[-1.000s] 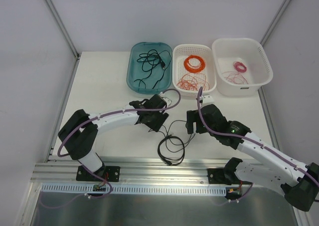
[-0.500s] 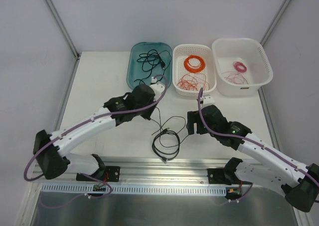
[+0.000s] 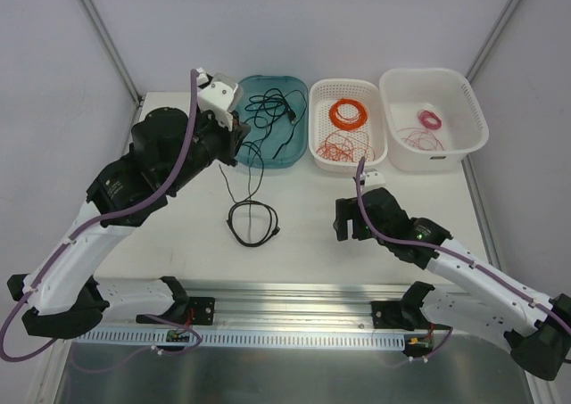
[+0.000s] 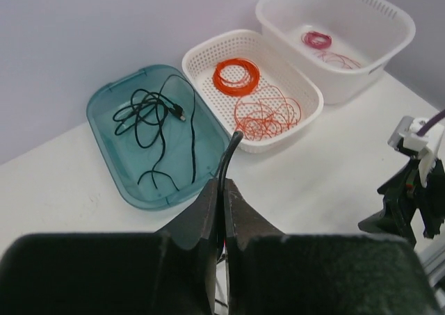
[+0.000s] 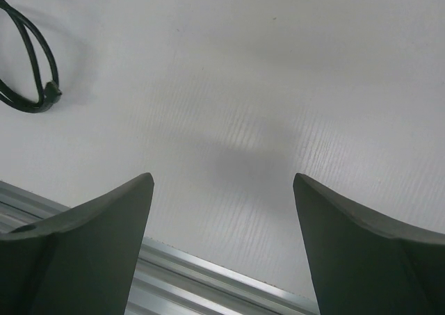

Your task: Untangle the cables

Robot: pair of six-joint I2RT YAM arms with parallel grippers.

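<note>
Black cord looks limp and light, hanging from the left gripper, which is clamped on one strand, its loop lying on the table; any strand should pinch easily. Right gripper gapes empty.

No text, label, brand, number or sign can be read in any view. The small white block on the right arm's wrist, well off to the right of the left end effector, is too small and blurred to show any print.
</note>
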